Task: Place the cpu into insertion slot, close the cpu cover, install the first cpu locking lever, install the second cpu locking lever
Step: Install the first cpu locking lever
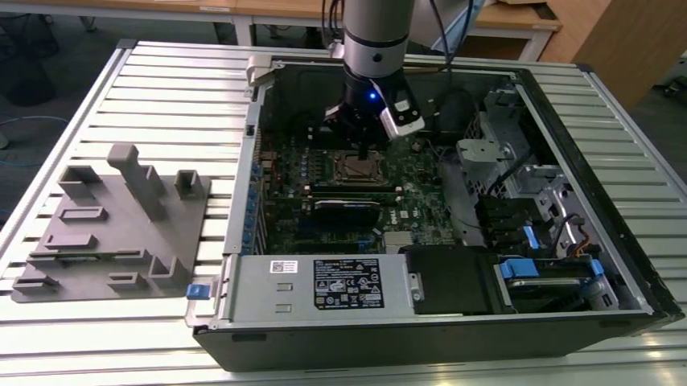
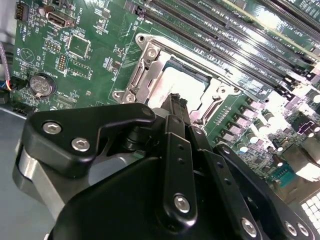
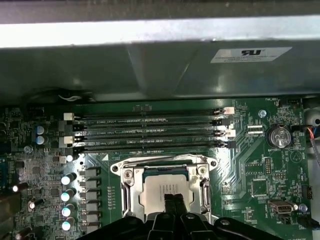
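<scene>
Black gripper linkages, studded with silver screws, sit closest in the second wrist view, their narrow fingertips drawn together with no gap over the cpu, whose pale silver top lies inside the insertion slot. The tips pinch nothing; nothing is seen between them. To that view's left a round coin battery sits on the green motherboard, whose white print is too fine to make out.

In the first wrist view a row of silver-topped capacitors stands beside the socket, then the cpu cover, a silvery frame lying flat around the chip with the cpu showing through its cut-out, the gripper tips touching its top. Four long black memory slots run just beyond the socket. A white sticker on the grey case wall carries a dark mark, otherwise illegible.

From the exterior view, a grey fixture block lies on the slatted table at the exterior view's left, well apart from the open computer case. The arm reaches down into the case, the gripper over the insertion slot. A power supply label shows printed marks too small to read.
</scene>
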